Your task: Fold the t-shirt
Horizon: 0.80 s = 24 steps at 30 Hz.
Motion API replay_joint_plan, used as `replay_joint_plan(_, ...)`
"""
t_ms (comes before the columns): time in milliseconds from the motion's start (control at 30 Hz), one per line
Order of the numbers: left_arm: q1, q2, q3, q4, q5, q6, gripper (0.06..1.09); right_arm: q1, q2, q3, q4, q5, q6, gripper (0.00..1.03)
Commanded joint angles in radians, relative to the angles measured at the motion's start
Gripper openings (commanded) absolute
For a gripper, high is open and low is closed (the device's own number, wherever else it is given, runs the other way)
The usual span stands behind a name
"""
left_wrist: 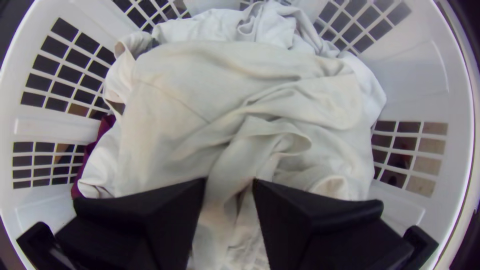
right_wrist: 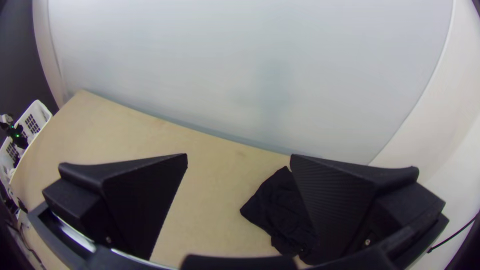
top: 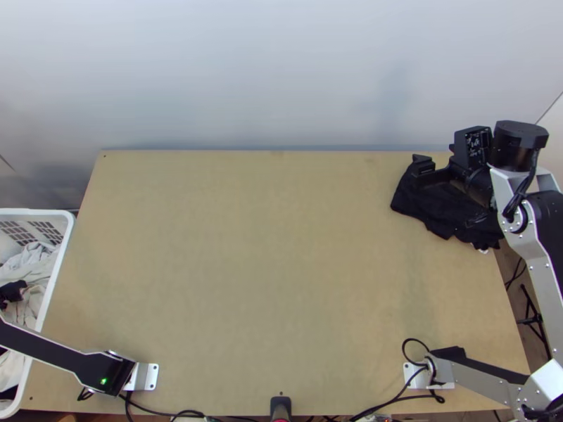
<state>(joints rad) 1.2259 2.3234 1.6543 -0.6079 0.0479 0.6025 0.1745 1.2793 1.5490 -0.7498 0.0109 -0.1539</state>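
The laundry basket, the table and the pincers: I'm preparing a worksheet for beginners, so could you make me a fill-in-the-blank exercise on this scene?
1. In the top view, the laundry basket stands at the table's ______ side.
2. The left pincer is at the pale clothes in the laundry ______.
3. The dark cloth lies bunched near the table's far ______ corner.
4. The right pincer's two fingers stand ______, with a wide gap between them.

Missing words: left; basket; right; apart.
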Motion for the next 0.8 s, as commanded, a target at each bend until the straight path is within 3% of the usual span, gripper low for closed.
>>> replay_joint_plan(0, 0.001, 0.027, 0.047, 0.019, -0.002, -0.015, 0.33, 0.0, 0.0, 0.0, -0.006, 0.001, -0.004, 0.96)
replay_joint_plan(133, 0.003, 0.03, 0.047, 0.062, -0.003, -0.013, 0.1, 0.0, -0.001, 0.002, -0.014, 0.001, -0.006, 0.96)
replay_joint_plan(433, 0.003, -0.058, 0.062, -0.085, 0.013, -0.017, 0.1, 0.006, -0.001, 0.005, -0.066, 0.0, 0.004, 0.96)
replay_joint_plan(767, -0.085, -0.378, 0.179, -0.464, 0.236, -0.109, 0.1, -0.004, -0.009, 0.002, -0.075, 0.017, -0.003, 0.98)
